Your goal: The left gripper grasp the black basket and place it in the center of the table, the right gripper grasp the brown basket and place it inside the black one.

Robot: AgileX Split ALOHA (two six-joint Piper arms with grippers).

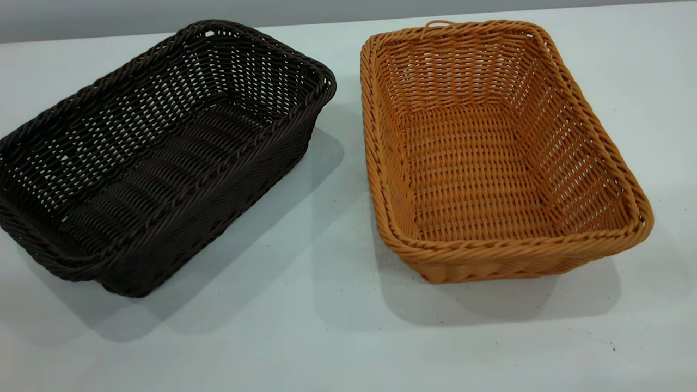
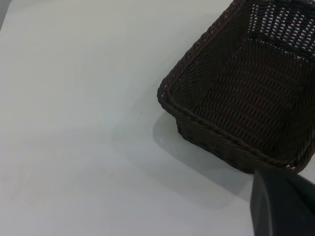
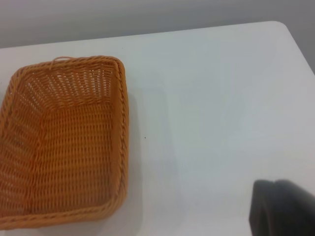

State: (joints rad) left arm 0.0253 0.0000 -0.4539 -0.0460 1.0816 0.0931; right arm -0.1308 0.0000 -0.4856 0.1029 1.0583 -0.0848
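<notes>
Nearest the exterior camera, the white tabletop lies bare apart from a few dark specks and the two baskets' shadows. Behind that stretch, the black basket sits upright at the left, turned at an angle so one short end comes toward the front left edge and the other points to the back. Just beside it on the right, apart and not touching, the brown basket stands upright with a short end facing the front and its small loop on the far short end by the tabletop's back edge. Neither arm appears in the exterior view. Each wrist view shows only a dark corner of the arm's own body, the left end effector above the tabletop near the black basket, the right end effector near the brown one; whether either is released or clenched cannot be told.
</notes>
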